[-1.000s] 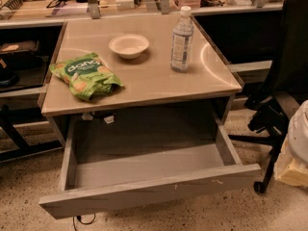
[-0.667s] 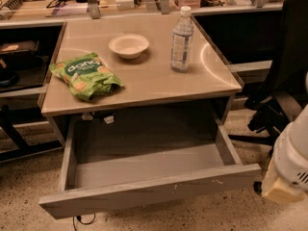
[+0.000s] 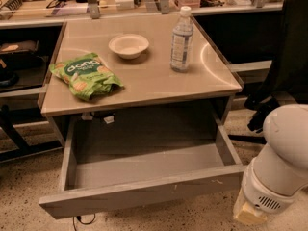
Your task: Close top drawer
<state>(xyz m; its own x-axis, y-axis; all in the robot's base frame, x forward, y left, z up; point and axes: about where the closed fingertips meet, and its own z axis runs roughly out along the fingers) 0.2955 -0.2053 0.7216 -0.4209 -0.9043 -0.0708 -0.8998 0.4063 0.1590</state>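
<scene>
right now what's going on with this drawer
The top drawer is pulled far out from under the table, looks empty, and is not yet closed. The robot's white arm is at the lower right, close to the drawer's front corner; the gripper shows in this view. A chip bag, bowl and water bottle sit on top.

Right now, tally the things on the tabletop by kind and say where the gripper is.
Green snack bag: 1
White bowl: 1
Clear water bottle: 1
Total: 3
The gripper is low at the right, beside the right end of the open top drawer.
</scene>
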